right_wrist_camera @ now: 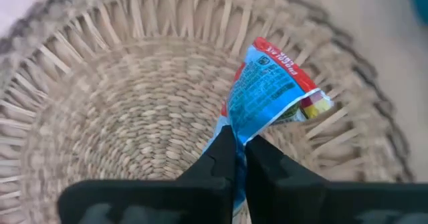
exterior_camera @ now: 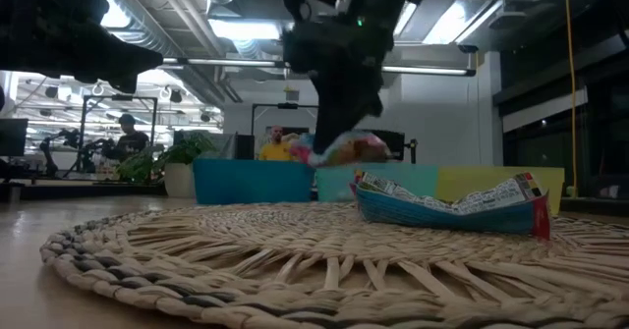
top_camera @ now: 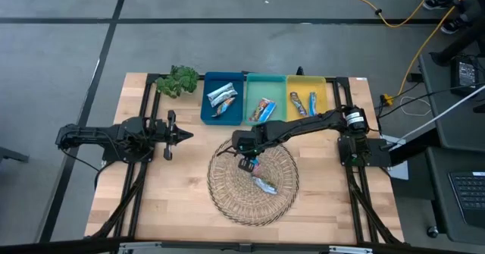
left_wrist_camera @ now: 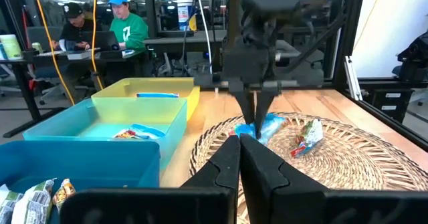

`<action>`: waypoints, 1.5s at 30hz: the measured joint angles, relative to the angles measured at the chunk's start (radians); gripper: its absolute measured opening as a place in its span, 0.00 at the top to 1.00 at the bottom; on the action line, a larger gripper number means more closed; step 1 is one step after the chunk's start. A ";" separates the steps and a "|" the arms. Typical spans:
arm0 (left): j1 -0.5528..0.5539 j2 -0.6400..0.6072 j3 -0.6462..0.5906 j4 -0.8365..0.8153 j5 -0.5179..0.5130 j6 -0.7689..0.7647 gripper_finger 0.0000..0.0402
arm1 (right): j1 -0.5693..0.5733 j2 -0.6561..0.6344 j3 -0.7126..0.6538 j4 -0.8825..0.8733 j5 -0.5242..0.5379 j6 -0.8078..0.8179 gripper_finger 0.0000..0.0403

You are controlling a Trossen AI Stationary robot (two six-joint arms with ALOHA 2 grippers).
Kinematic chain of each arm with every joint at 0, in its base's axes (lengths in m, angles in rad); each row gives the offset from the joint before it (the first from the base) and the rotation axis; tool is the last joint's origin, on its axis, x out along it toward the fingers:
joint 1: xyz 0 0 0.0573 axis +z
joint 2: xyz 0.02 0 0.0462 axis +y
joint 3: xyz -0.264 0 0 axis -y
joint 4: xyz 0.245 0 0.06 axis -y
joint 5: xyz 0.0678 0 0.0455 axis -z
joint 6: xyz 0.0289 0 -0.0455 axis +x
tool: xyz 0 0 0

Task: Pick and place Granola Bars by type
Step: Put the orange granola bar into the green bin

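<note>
Wooden counter point(top_camera: 174, 186) seen from overhead, carrying a round woven mat point(top_camera: 227, 197) near the front edge and three bins along the far edge: a blue bin point(top_camera: 206, 106), a teal bin point(top_camera: 250, 83) and a yellow bin point(top_camera: 327, 95), each holding wrapped bars. A green plant point(top_camera: 179, 80) stands just beside the blue bin. The left arm waits over the counter's left side, its left gripper point(top_camera: 184, 135) with fingers clenched on nothing (the left wrist view shows them pressed together). The right arm reaches across from the counter's right side to the mat, where the right gripper point(right_wrist_camera: 239, 158) has its fingers clenched on the edge of a blue-wrapped granola bar point(right_wrist_camera: 266, 93). The right wrist view shows this pinch, with the wrapper fanning out beyond the fingertips above the mat's weave. The low view adds that the held bar hangs clear of the mat, and that a second bar point(exterior_camera: 447, 206), blue with a red end, lies on the mat near it. People sit at desks in the room behind.
</note>
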 joint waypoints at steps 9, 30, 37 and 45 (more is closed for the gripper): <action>0.000 0.000 0.000 0.000 0.000 0.000 0.99 | -0.022 0.000 0.168 -0.156 0.031 -0.056 0.95; 0.000 0.000 0.000 0.000 0.000 0.000 0.99 | -0.112 0.000 0.699 -0.656 0.263 -0.228 0.96; 0.000 0.000 0.000 0.000 0.000 0.000 0.99 | -0.205 -0.035 0.775 -0.729 0.288 -0.331 0.96; 0.000 0.000 0.000 0.000 -0.001 0.000 0.99 | -0.390 -0.085 0.771 -0.719 0.213 -0.483 0.95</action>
